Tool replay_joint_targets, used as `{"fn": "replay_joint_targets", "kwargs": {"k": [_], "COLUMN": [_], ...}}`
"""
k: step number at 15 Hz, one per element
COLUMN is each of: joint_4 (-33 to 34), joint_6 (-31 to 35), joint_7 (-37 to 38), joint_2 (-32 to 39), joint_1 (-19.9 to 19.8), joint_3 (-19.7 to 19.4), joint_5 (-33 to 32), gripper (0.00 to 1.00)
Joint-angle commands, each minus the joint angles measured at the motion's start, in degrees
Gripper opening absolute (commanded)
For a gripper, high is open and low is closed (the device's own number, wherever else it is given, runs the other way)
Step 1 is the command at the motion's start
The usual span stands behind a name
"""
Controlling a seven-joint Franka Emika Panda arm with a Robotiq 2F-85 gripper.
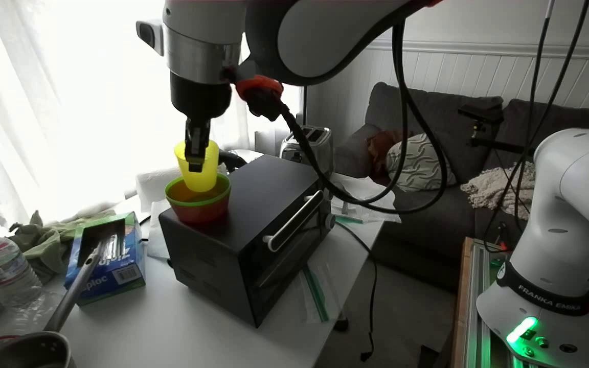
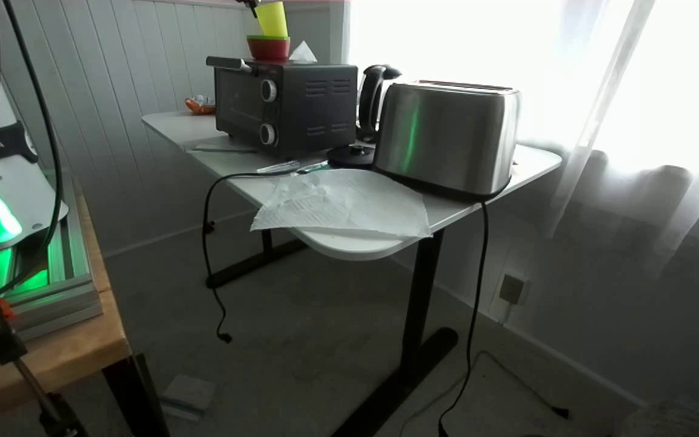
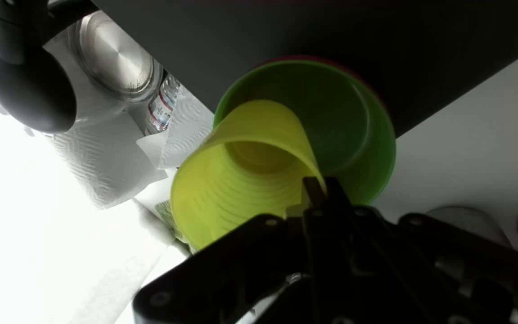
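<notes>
White jointed Franka arm extends from its white base, green light strip lit on it in both exterior views. White-and-silver cylindrical wrist hangs roughly vertical at the arm's far end; black two-finger claw points down beneath it. Jaws set in a tight pinch, narrow black fingertips nearly together in the wrist view.

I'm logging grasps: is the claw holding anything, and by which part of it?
The claw holds the cup, its wall pinched at the rim.
</notes>
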Motion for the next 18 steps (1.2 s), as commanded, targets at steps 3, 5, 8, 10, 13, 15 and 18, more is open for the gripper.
{"fn": "replay_joint_targets", "kwargs": {"k": [3,5,8,10,13,15,18], "joint_4": [0.26,0.67,1.56,2.15,3.62,4.78,6.28], "joint_6": [-3.13,-4.4,-6.85,-8.03,-9.04,-9.82,-11.34], "joint_7": [-1.83,-0.58,-0.08,0.25,-0.97,-2.52,-4.65], "joint_2": [-4.95,-5.84,-5.75,-5.06,-2.64,-0.62,1.96], "joint_1": [-0.99,-1.78,-3.29,-4.4,-5.38,-5.8,-6.18], "joint_3": [-0.07,-0.29,-0.68,-1.11,-1.91,-2.55,-3.64], "joint_5": [-2.26,-3.79,-6.1,-8.13,-8.31,-7.05,-5.47], "gripper": [0.03,0.02,0.03,0.02,0.03,0.03,0.03]}}
